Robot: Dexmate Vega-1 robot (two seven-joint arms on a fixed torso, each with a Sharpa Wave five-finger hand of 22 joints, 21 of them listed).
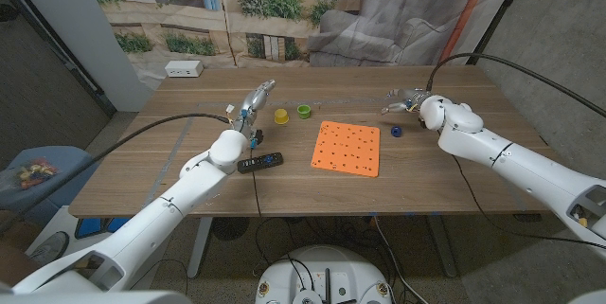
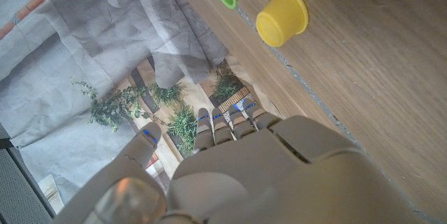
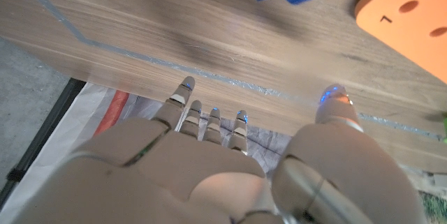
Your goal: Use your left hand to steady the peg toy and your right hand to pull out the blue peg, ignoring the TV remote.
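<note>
Two white, smooth-shelled robot arms with rounded joint housings, each trailed by a black cable looping off behind it. The left hand [image 1: 250, 105] and the right hand [image 1: 401, 98] are built of pale grey segmented plastic with metallic parts near the wrist. Fingertips [image 2: 149, 135] carry small blue marks, seen also on the right hand's fingertips [image 3: 188, 83].
</note>
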